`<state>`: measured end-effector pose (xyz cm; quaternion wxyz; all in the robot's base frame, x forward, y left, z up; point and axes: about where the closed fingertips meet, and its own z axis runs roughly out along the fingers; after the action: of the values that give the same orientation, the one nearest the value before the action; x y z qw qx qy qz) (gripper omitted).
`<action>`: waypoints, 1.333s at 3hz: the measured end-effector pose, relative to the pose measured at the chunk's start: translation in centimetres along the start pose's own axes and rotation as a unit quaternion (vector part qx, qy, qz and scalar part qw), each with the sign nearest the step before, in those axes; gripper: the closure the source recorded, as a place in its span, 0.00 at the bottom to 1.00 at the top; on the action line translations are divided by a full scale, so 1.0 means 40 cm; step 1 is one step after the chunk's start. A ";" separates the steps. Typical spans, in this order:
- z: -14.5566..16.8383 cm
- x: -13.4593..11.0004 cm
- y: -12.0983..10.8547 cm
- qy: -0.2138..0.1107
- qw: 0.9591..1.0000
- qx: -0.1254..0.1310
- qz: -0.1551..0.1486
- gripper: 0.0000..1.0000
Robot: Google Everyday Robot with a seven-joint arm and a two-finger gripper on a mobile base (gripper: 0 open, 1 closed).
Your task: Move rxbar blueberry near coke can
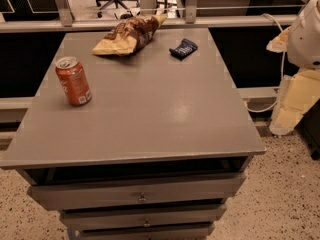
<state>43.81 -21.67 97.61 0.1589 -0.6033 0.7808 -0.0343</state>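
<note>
The rxbar blueberry (183, 48), a small dark navy wrapped bar, lies flat at the far right of the grey table top (150, 109). The coke can (73, 80), red-orange with a silver top, stands upright near the table's left edge, well apart from the bar. A white rounded part of my arm (305, 31) shows at the right edge of the view, beyond the table's right side. My gripper itself is in view, and nothing is held over the table.
A brown-and-yellow chip bag (130, 35) lies at the table's far edge, left of the bar. Drawers (142, 196) sit below the table's front edge. A rail (150, 23) runs behind the table. My pale yellow gripper fingers and a cable are at the right.
</note>
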 end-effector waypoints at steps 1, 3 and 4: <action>0.000 0.000 0.000 0.000 1.000 0.000 0.000 0.00; 0.079 0.058 -0.102 -0.057 0.989 0.070 0.113 0.00; 0.103 0.093 -0.194 -0.105 0.972 0.122 0.171 0.00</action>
<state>51.41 -26.72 94.86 0.3157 -0.4369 0.8414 -0.0380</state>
